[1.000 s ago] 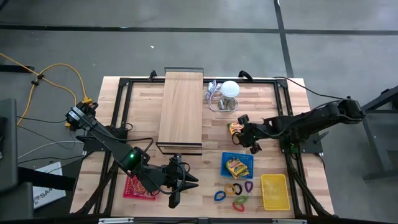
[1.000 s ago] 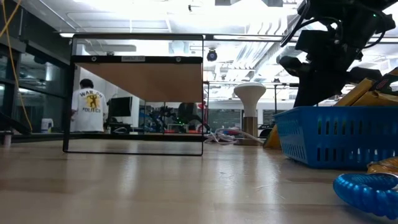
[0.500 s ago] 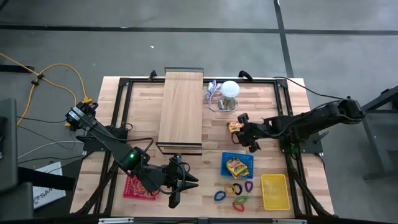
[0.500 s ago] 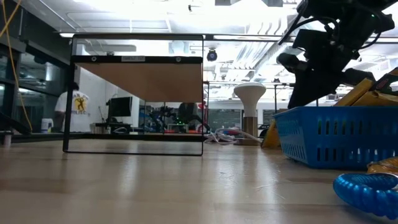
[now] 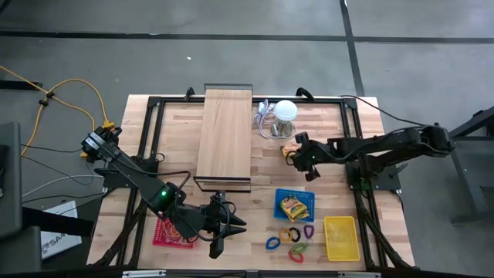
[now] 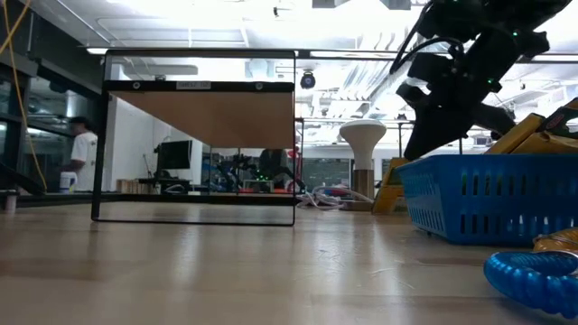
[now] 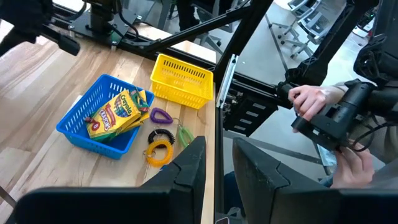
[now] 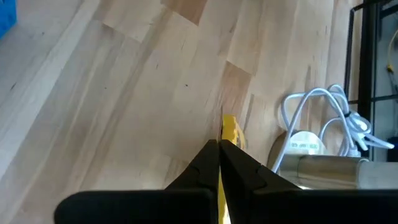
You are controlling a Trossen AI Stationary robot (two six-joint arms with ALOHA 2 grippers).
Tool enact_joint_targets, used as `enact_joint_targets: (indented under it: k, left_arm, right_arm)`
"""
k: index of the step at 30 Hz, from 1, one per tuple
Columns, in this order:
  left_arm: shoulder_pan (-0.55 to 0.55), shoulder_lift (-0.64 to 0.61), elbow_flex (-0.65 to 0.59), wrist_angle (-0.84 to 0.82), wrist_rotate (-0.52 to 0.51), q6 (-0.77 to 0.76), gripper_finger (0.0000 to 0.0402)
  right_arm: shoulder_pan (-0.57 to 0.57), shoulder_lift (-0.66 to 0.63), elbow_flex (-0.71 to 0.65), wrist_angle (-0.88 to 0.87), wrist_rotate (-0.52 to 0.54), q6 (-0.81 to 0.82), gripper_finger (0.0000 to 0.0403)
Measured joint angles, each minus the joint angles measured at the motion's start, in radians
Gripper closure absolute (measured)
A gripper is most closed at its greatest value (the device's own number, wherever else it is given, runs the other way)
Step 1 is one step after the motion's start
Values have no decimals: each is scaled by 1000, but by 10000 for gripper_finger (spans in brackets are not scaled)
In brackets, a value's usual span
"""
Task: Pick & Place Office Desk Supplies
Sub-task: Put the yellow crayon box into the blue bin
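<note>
We see the right pincer point(image 5: 297, 150) pinched tight on a thin yellow pack point(image 8: 227, 132), lifted beside the white lamp point(image 5: 285, 110). Left pincer point(image 5: 224, 225) waits, narrowly parted. Two baskets — blue point(image 5: 306, 195) holding crayon packs point(image 7: 115, 112), yellow point(image 5: 340, 237) — six clips point(image 5: 291, 239). Wooden surface point(image 5: 177, 147); a person point(image 6: 79, 153) in the room.
</note>
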Motion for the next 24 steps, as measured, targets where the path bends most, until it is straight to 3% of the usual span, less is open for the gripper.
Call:
enact_joint_targets:
  k: [15, 24]
  left_arm:
    - [0, 0, 0, 0, 0, 0, 325]
    - [0, 0, 0, 0, 0, 0, 325]
  right_arm:
    - [-165, 37, 0, 82, -72, -79, 399]
    - [-193, 45, 0, 106, -65, -101, 399]
